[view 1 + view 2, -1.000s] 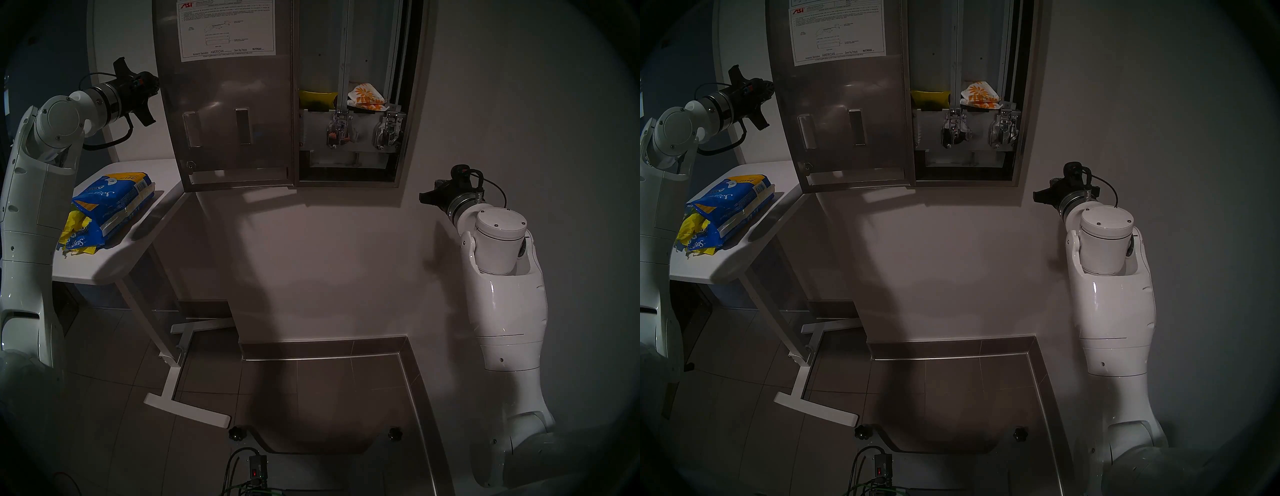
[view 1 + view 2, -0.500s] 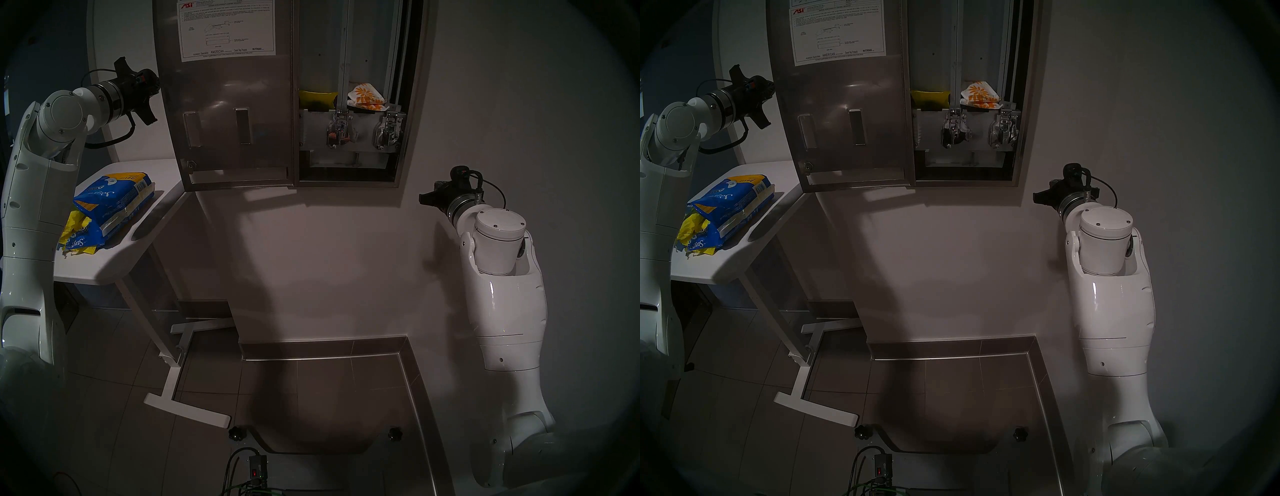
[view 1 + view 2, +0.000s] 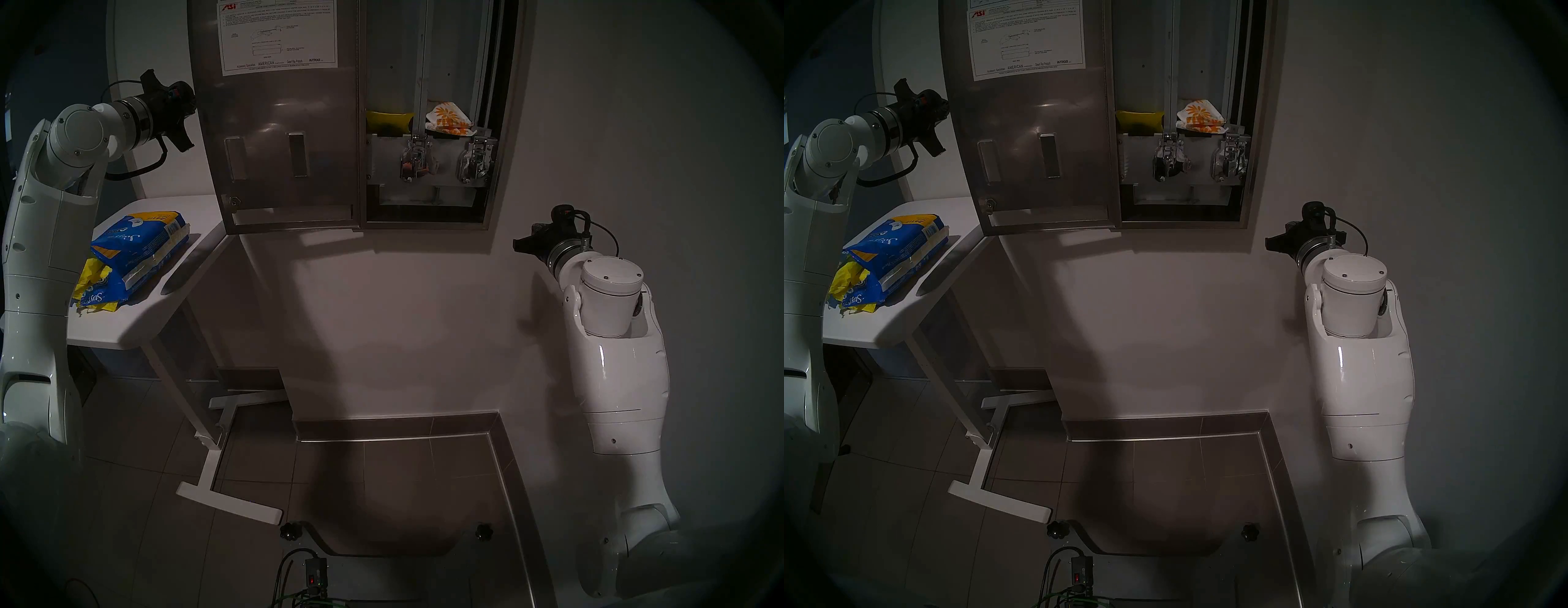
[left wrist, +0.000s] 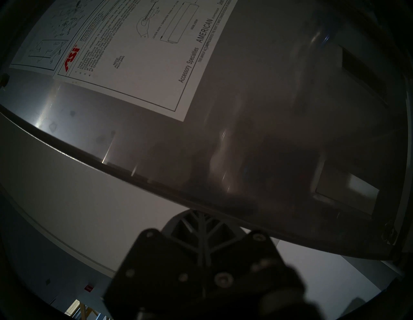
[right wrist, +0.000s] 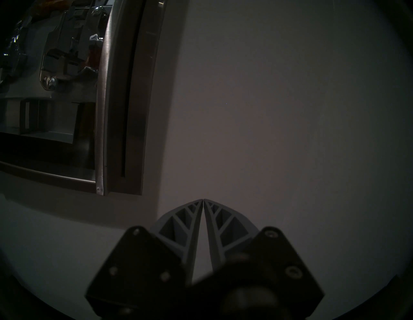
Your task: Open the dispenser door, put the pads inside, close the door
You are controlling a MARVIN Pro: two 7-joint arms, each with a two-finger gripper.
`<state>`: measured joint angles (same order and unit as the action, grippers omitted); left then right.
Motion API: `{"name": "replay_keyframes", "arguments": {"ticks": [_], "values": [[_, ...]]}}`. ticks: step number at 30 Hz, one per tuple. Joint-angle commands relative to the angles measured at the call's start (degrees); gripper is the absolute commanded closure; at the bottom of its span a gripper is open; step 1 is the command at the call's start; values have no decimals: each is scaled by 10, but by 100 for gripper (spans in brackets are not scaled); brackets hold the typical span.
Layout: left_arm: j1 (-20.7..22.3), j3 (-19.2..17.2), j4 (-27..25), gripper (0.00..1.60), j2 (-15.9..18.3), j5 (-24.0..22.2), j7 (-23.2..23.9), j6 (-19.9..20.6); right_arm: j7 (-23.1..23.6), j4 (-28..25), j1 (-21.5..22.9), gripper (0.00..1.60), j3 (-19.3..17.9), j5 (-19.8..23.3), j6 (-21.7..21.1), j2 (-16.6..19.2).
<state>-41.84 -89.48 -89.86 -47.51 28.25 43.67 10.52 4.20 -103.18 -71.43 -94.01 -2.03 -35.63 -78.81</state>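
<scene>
Steel door (image 3: 288, 127): the landmark; swung wide to the left of the cabinet, its paper instruction sheet (image 3: 278, 36) facing out, so the inside stands clear for loading.
Table (image 3: 140, 322): left of and below the door, bearing a torn blue bag (image 3: 140, 246) with yellow pads (image 3: 91, 276) spilling from its near end, seemingly the supply.
Left gripper (image 4: 202, 220): just past the door's free left edge, fingers pressed together, tips hidden behind that edge; contact cannot be told. Likely placed to push the door shut.
Cabinet (image 3: 488, 127): right of the door; one yellow pad (image 3: 388, 121) in the left chute, a white packet with orange flowers (image 3: 449, 116) in the right.
Right gripper (image 5: 203, 201): well right of the door, below the cabinet's corner, fingertips together, empty, apparently parked out of the way.
</scene>
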Motion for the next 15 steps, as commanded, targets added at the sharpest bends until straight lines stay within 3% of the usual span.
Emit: {"name": "replay_keyframes", "arguments": {"ticks": [1,4,5,6,9,15], "values": [[27,52,-64,160,-65,-50,20,-28,0,-5,5,109,0,0,2,0],[31,54,-51,160,-51,-52,23,-23,0,-5,5,109,0,0,2,0],[29,52,-70,160,-70,-49,24,-20,0,-4,5,109,0,0,2,0],[32,55,-52,160,-52,-52,25,-20,0,-4,5,109,0,0,2,0],[33,55,-68,160,-67,-50,28,-12,0,-4,5,109,0,0,2,1],[38,58,-63,160,-62,-50,33,0,0,-3,5,109,0,0,2,1]]}}
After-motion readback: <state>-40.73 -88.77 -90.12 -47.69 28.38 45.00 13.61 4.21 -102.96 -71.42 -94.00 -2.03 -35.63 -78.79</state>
